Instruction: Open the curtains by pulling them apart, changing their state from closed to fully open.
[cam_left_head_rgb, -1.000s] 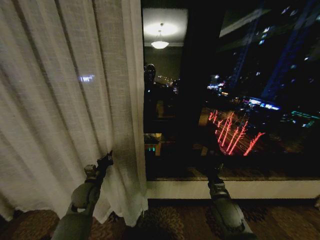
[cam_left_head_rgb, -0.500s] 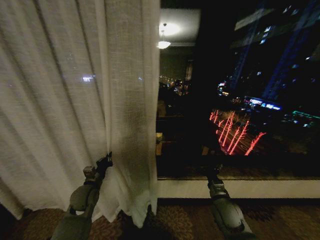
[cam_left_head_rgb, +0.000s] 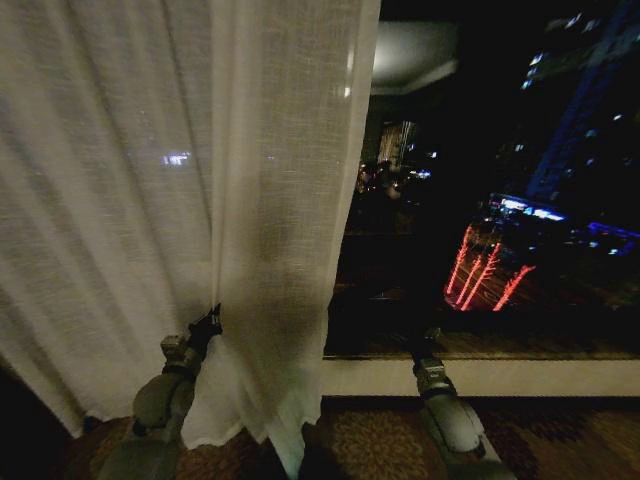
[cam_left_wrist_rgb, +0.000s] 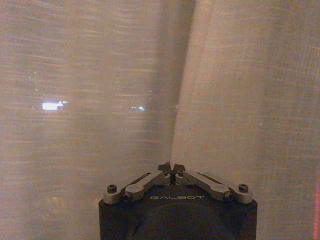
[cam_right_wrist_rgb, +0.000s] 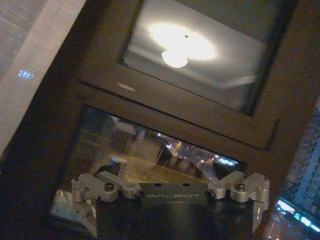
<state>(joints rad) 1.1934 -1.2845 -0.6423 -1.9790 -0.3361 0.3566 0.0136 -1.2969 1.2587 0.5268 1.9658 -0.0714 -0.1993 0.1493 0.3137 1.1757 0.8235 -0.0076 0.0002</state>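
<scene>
While the left gripper (cam_left_head_rgb: 208, 323) sits low at the curtain (cam_left_head_rgb: 150, 200), fingertips pressed together against a pleat fold in the left wrist view (cam_left_wrist_rgb: 171, 167), I can't tell whether fabric is really caught between them. Curtain covers the left half of the head view, its free edge hanging near mid-frame, hem bunched on the carpet (cam_left_head_rgb: 380, 440). Right of it: bare window (cam_left_head_rgb: 480, 200), then the right gripper (cam_right_wrist_rgb: 170, 192), spread wide, empty, held up near the glass, well apart from any fabric. Risks, my read: the sheer weave slips out of a thin pinch; hem drags and snags under the arm; a low pull bunches cloth, not sliding it along the rail. Count: one curtain panel visible, two grippers, one window.
</scene>
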